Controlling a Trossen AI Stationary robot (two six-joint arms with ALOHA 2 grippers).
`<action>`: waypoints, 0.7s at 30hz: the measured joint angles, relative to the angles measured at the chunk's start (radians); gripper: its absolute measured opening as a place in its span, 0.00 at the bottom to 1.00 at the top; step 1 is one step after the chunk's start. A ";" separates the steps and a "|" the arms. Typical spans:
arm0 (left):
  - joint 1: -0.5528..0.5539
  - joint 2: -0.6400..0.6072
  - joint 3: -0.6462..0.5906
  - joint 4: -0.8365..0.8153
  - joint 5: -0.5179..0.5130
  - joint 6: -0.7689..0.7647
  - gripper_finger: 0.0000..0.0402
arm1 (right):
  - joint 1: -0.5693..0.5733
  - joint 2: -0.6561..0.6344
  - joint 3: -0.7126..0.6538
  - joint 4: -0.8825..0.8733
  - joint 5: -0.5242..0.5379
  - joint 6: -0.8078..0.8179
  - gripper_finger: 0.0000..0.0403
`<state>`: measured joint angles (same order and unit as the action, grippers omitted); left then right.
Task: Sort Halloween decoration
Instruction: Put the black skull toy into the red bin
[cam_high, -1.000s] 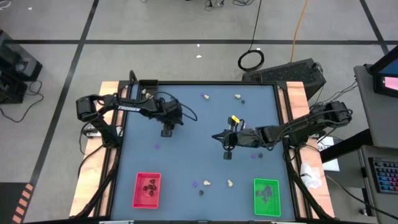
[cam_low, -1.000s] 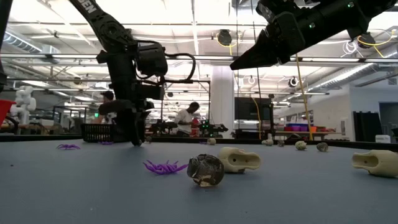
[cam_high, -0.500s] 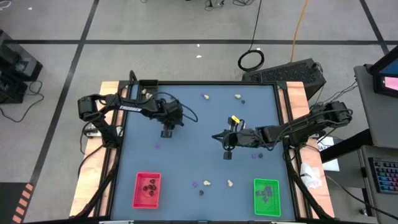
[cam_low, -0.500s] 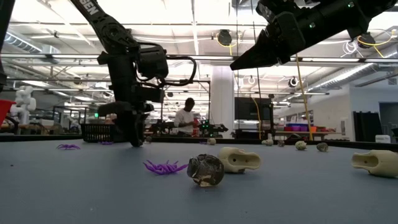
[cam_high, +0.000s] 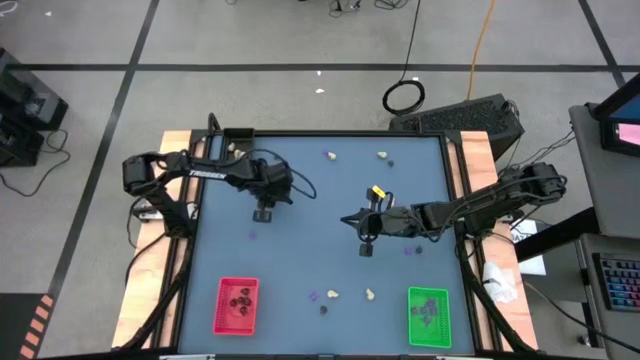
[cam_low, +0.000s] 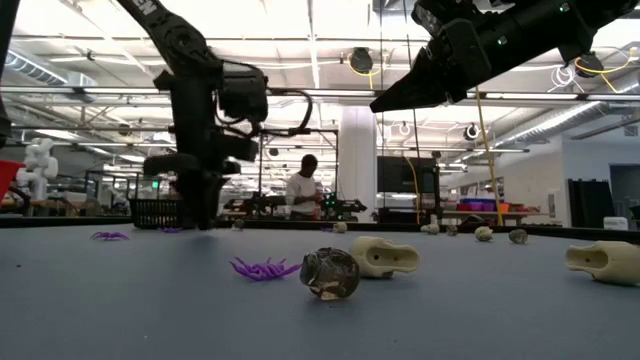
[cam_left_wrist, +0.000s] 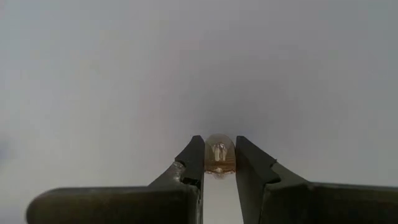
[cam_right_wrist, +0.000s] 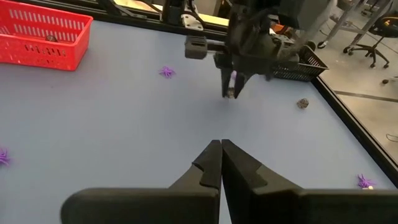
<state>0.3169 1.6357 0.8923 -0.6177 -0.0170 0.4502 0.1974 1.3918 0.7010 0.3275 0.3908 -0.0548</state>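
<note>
My left gripper (cam_high: 263, 213) points down at the table's far left part. It is shut on a small brownish translucent trinket (cam_left_wrist: 219, 155). It also shows in the right wrist view, as my left gripper (cam_right_wrist: 231, 93). My right gripper (cam_right_wrist: 221, 149) hangs shut and empty above the table's middle, shown as my right gripper (cam_high: 348, 218) in the high view. Loose decoration lies on the blue mat: a purple bit (cam_low: 265, 268), a dark lump (cam_low: 330, 273) and cream lumps (cam_low: 385, 257) near the front. More cream lumps (cam_high: 331, 155) lie at the far edge. My left gripper pinches the small trinket by its two opposite sides (cam_left_wrist: 211, 157) between the tips of its two fingers. The fingers come from above, pointing nearly straight down. Whether the trinket rests on the mat or hangs just clear of it, I cannot tell.
A red tray (cam_high: 237, 305) with dark lumps stands at the near left. A green tray (cam_high: 429, 315) stands at the near right, and a black tray (cam_right_wrist: 298, 62) at the far left corner. Purple bits (cam_high: 251, 236) lie between my left gripper and the red tray.
My left gripper has tipped a little and its fingers have swung slightly toward the table's left edge.
</note>
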 joint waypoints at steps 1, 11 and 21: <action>-0.013 -0.001 0.011 -0.012 0.001 -0.014 0.12 | 0.000 0.000 0.000 0.000 0.000 0.000 0.00; -0.263 -0.065 0.093 -0.198 0.009 -0.174 0.12 | 0.000 0.000 0.000 -0.006 0.000 0.005 0.00; -0.719 -0.141 0.202 -0.429 0.124 -0.675 0.12 | 0.000 0.000 0.000 -0.014 0.000 0.008 0.00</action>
<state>-0.4019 1.4952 1.0941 -1.0464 0.1075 -0.2243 0.1974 1.3922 0.7013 0.3135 0.3908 -0.0463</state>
